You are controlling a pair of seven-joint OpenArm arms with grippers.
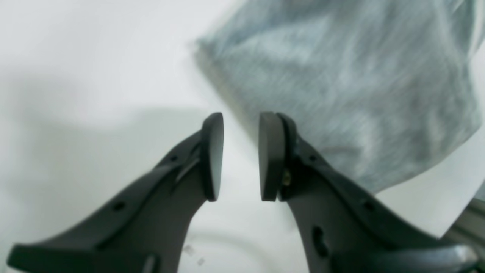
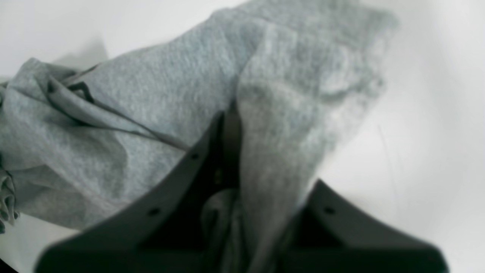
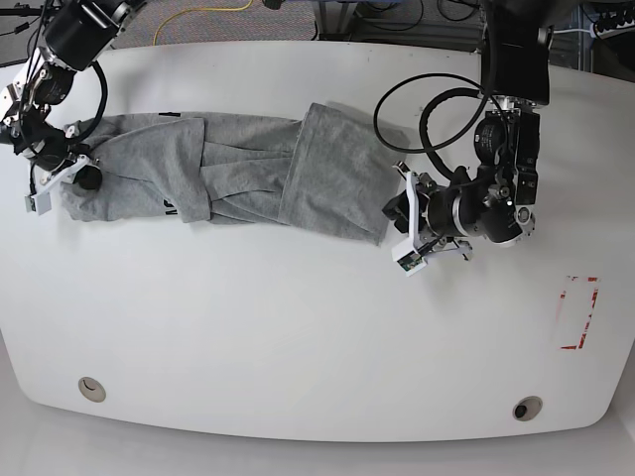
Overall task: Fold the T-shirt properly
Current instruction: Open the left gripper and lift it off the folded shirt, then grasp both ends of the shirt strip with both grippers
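T-shirt point(image 3: 228, 177) lies stretched in a long grey band along the far side of the white table point(image 3: 298, 337), running from near the far left edge toward the middle, with one end already doubled over into a neat flap. The right gripper point(image 2: 237, 125) is clamped on a bunched fold of the cloth at the left-edge end, seemingly anchoring that end so the band stays taut. The left gripper point(image 1: 241, 155) hangs just off the flap's edge, jaws parted with nothing between them, probably lined up to take that edge for the next fold.
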